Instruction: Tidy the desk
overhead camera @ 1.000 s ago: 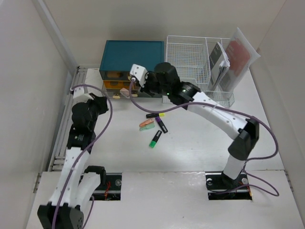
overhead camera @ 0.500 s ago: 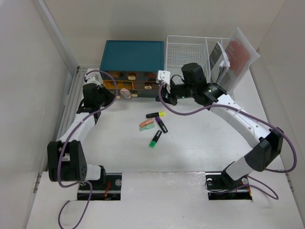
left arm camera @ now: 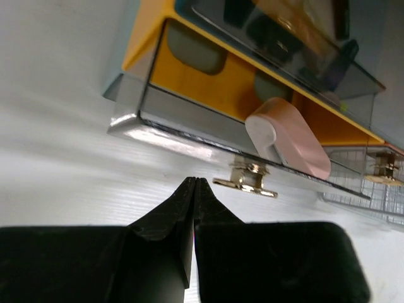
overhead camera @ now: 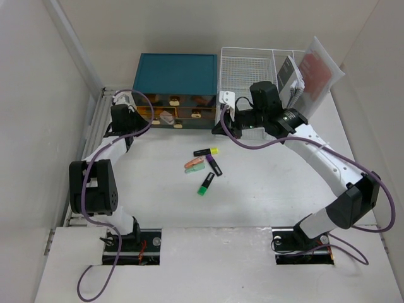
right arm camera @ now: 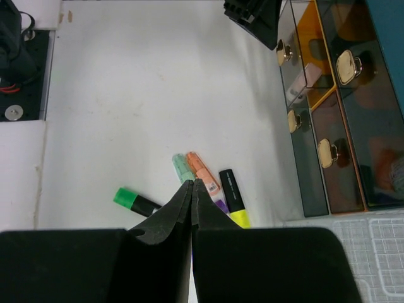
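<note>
The white desk (overhead camera: 265, 189) bears several highlighters in its middle: a yellow one (overhead camera: 206, 151), an orange one (overhead camera: 192, 162), a mint one (overhead camera: 197, 166), a purple one (overhead camera: 215, 166) and a green one (overhead camera: 205, 184). My left gripper (overhead camera: 134, 120) is shut and empty, just in front of the slightly open lower-left drawer (left arm camera: 208, 101) and beside its brass handle (left arm camera: 249, 183); a pink object (left arm camera: 287, 136) lies in that drawer. My right gripper (overhead camera: 219, 129) is shut and empty, raised by the drawer box's right front corner, with the highlighters (right arm camera: 202, 170) below its tips (right arm camera: 192, 183).
The teal drawer box (overhead camera: 175, 69) stands at the back, its smoked drawers (right arm camera: 328, 126) facing forward. A white wire-mesh rack (overhead camera: 252, 76) to its right holds notebooks (overhead camera: 290, 79) and a red folder (overhead camera: 315, 69). Walls close in left and right.
My left arm has come down to the lower-left drawer front. My right gripper has pulled back to the right, from the drawers to the box's right corner.
</note>
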You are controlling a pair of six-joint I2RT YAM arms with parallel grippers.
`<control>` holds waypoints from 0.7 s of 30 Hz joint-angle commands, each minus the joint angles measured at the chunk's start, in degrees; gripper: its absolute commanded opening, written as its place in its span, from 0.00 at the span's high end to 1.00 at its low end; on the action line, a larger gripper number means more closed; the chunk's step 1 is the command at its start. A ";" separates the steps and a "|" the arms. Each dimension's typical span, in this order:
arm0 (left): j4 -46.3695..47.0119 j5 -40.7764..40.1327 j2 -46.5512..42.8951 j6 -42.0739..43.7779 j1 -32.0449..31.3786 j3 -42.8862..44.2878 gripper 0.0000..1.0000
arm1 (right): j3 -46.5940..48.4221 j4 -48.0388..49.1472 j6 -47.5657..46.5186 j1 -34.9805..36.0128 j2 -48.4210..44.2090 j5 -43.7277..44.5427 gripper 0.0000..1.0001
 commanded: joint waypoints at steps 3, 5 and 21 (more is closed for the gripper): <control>3.43 0.19 0.95 0.33 1.21 4.14 1.00 | -0.17 0.67 -0.72 -0.32 -1.25 -2.49 0.95; 3.43 0.19 1.65 0.33 1.21 4.85 1.00 | -0.17 0.67 -0.72 -0.32 -1.25 -2.49 0.95; 1.67 -0.86 8.85 0.33 1.21 13.72 1.00 | -1.22 1.19 -0.72 -0.85 -1.25 -2.49 0.95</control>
